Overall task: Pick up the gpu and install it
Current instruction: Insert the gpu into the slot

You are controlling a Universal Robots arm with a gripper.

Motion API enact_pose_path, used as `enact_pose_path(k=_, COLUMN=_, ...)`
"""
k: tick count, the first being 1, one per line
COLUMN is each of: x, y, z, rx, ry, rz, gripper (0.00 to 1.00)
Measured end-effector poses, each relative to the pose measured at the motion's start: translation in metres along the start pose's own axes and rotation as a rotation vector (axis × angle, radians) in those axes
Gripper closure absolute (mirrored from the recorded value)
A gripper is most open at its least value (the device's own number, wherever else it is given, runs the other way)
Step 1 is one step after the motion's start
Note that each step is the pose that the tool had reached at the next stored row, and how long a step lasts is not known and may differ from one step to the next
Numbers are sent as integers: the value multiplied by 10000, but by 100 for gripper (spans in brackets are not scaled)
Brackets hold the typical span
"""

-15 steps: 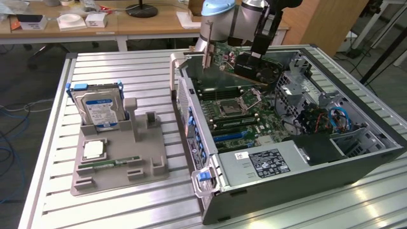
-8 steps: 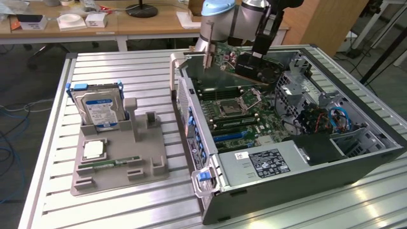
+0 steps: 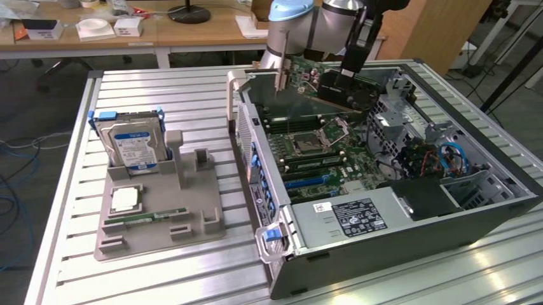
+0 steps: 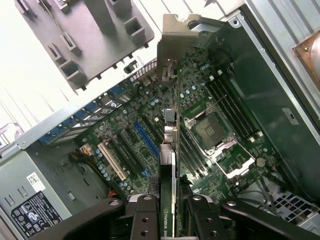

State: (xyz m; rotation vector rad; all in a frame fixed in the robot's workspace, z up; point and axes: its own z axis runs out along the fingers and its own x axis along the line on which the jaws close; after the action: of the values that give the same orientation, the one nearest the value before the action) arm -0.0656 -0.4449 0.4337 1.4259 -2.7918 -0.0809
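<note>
And here's the gripper [image 3: 344,79], up over the open computer case [image 3: 424,244] at the far end of the slatted metal table [image 3: 170,89], and it's got the gpu [image 3: 307,81]! In the wrist view the two black fingers [image 4: 145,212] are pressed in from either side of the card. The jaws are part open, with the card's full thickness between them, and the grip is firmly clamped on it. The gpu [image 4: 169,167] shows edge-on there, with NVIDIA lettering readable right where the gripper [image 4: 167,205] pinches it. Its silver bracket [image 4: 175,35] is out at the far end, by the case's rear wall. From outside, the card sits tilted, green board towards the exterior view's left and black cooler block towards the right, with the bracket [image 3: 280,76] hanging down at the left end. Below it lies the motherboard [image 4: 125,130]. The card's edge lines up between the blue expansion slot [image 4: 145,137] and the CPU socket [image 4: 212,132]. Whether it is touching the board or just above it, I can't tell. The power supply [image 3: 357,216], with its black label, sits at the near end of the case. Well apart from all this, on the exterior view's left, the grey holder [image 3: 170,222] stands on the table with the blue-labelled hard drive [image 3: 131,146] upright in it.
</note>
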Motion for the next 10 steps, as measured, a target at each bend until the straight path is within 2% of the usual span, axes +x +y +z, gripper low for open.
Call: enact_pose_path(k=10, x=-19, y=-15, z=0, rx=0, ry=0, rz=-23, gripper=74)
